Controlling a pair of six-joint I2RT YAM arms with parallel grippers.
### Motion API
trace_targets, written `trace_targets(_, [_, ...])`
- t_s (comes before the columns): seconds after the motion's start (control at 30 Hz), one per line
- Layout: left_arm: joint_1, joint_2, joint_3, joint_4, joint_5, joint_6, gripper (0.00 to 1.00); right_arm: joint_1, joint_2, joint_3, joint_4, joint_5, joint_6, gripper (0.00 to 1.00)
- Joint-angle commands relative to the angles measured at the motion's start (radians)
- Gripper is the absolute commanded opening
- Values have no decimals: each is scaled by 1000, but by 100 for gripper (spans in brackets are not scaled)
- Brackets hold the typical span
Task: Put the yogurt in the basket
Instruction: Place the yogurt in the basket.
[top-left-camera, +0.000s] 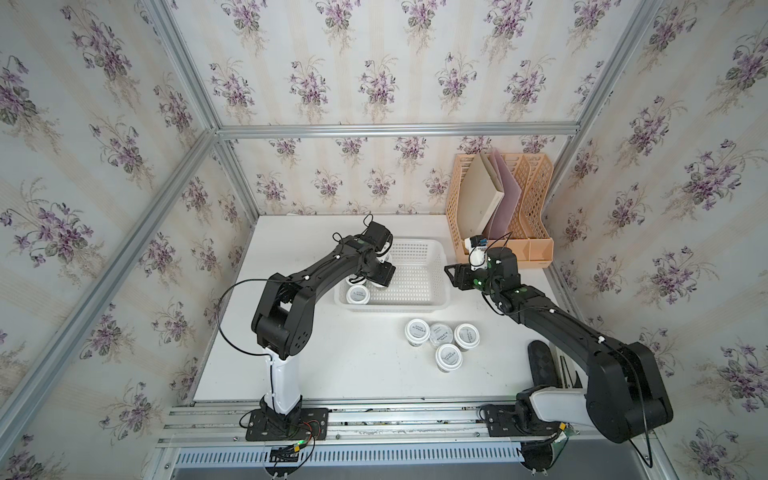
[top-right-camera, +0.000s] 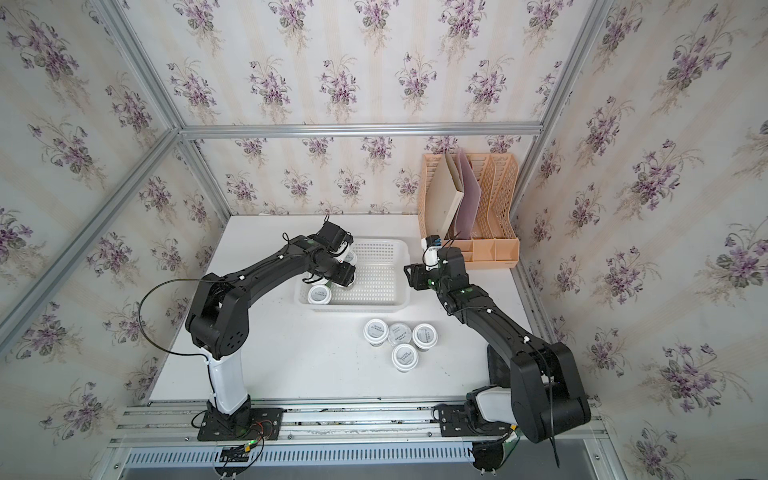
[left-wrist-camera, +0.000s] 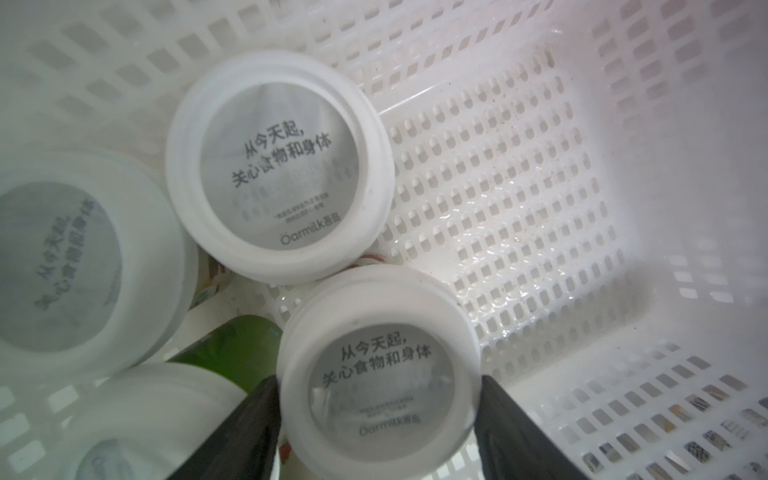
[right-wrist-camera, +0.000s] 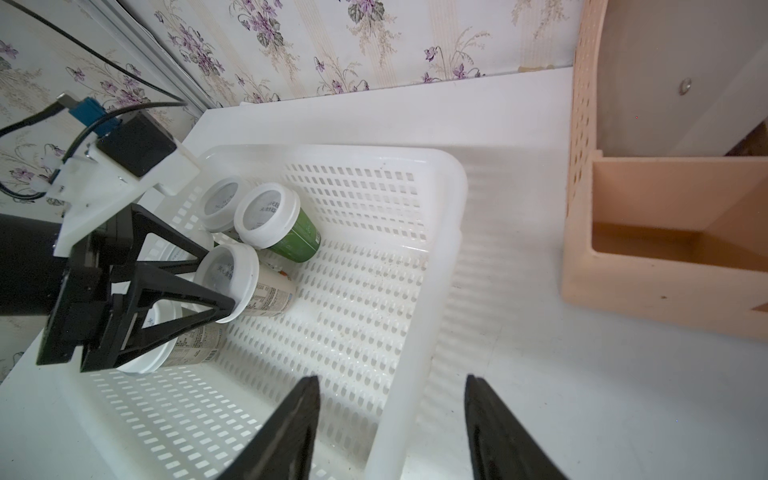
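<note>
Peach file rack (top-left-camera: 498, 208) stands at 1 o'clock of the white basket (top-left-camera: 415, 274), just past your right wrist, on the white table (top-left-camera: 332, 365). Four loose yogurt cups (top-left-camera: 440, 338) cluster upright on the table at the basket's 5 o'clock, packed together. Inside the basket, more cups (left-wrist-camera: 278, 166) crowd its 9 o'clock end, tight round your grip. Your left arm (top-left-camera: 316, 274) reaches over the 9 o'clock rim, wrist bent down. The left gripper (left-wrist-camera: 378, 378) is clamped on the lid rim of one yogurt cup (left-wrist-camera: 380, 357), a finger on either side, cup upright. Can't tell if its base touches the basket floor. Your right arm (top-left-camera: 561, 328) stretches forward. The right gripper (right-wrist-camera: 390, 380) hovers at the basket's 3 o'clock wall, jaws spread, holding nothing. The loose yogurt cups sit at its 6 o'clock.
</note>
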Motion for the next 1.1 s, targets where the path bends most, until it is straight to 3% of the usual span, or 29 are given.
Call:
trace_targets(0.0, [-1,-17,12,-55,16,-9,74,0,1,3,19,-5,1,61])
trace_targets(0.67, [-1,47,59,-59,12,6,77,0,3,5,17,-7,1,61])
trace_targets(1.07, [-12,41,73,-65,-1,5,89,0,4,5,17,-6,-1,61])
